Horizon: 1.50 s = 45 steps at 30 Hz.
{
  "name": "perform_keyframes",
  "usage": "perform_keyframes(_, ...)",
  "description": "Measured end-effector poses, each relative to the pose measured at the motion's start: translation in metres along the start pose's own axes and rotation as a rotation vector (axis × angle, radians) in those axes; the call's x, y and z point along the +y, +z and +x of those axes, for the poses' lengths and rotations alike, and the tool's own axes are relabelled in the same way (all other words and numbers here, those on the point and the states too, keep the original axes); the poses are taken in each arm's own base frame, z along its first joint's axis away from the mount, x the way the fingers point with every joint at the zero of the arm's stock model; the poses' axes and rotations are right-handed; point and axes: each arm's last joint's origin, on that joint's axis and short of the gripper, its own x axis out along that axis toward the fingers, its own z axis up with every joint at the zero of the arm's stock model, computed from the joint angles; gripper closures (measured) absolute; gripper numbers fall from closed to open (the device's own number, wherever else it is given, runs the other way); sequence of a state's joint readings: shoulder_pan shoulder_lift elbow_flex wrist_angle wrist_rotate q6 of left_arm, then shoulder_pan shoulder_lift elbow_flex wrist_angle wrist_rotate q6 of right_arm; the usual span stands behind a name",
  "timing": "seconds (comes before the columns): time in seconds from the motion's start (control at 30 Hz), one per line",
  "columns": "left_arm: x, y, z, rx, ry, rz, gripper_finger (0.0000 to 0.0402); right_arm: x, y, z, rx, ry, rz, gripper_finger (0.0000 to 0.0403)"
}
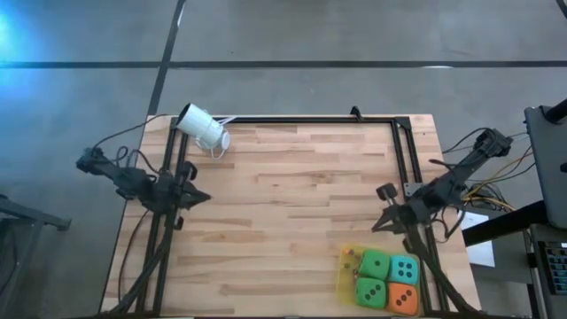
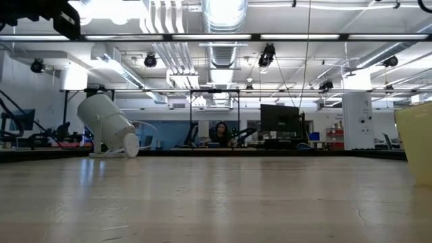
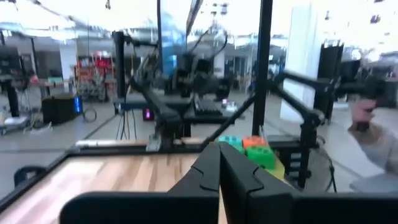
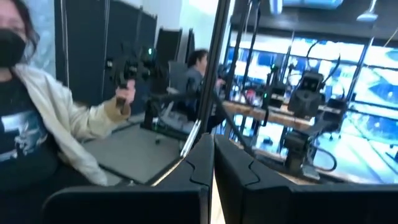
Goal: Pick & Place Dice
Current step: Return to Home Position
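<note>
Several dice lie together in a yellow tray (image 1: 346, 282) at the table's near right: two green (image 1: 375, 264) (image 1: 369, 290), one teal (image 1: 405, 269), one orange-red (image 1: 402, 298). In the left wrist view the dice (image 3: 249, 149) show far off. My left gripper (image 1: 205, 197) is shut and empty at the table's left edge, pointing level toward the right. My right gripper (image 1: 377, 223) is shut and empty at the right edge, just beyond the tray, pointing left. In the wrist views the left gripper's fingers (image 3: 219, 167) and the right gripper's fingers (image 4: 212, 155) are closed together.
A white camera (image 1: 202, 128) stands at the table's far left corner, and a black frame (image 1: 310, 120) runs along the table's edges. A person with a handheld controller (image 4: 127, 68) stands beyond the table. The yellow tray's wall (image 2: 415, 142) shows at the right of the low view.
</note>
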State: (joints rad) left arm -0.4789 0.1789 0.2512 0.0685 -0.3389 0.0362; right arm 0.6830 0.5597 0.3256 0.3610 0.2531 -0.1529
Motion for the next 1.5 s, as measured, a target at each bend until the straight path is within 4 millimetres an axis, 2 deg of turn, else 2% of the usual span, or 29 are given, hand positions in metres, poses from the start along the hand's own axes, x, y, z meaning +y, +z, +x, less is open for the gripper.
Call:
perform_keyframes(0.27, 0.005, -0.003, -0.018, -0.118, -0.036, 0.028, 0.0399, -0.004, -0.007, -0.018, -0.072, -0.012, -0.001, 0.0394)
perform_keyframes(0.6, 0.003, -0.004, -0.018, -0.127, -0.084, 0.059, 0.0399, -0.011, 0.0, -0.043, -0.216, -0.044, -0.038, 0.0394)
perform_keyframes(0.87, 0.003, -0.005, -0.018, -0.111, -0.087, 0.064, 0.0399, -0.016, -0.008, -0.067, -0.269, -0.058, -0.041, 0.0394)
perform_keyframes(1.13, 0.003, -0.009, -0.017, -0.085, -0.089, 0.071, 0.0399, -0.013, -0.015, -0.065, -0.255, -0.01, -0.042, 0.0394)
perform_keyframes(1.37, 0.002, -0.029, -0.013, -0.029, -0.071, 0.088, 0.0399, -0.005, -0.054, -0.058, -0.2, 0.009, 0.014, 0.0394)
perform_keyframes(1.5, 0.001, -0.043, -0.011, -0.008, -0.06, 0.09, 0.0399, -0.006, -0.062, -0.056, -0.119, -0.068, 0.087, 0.0394)
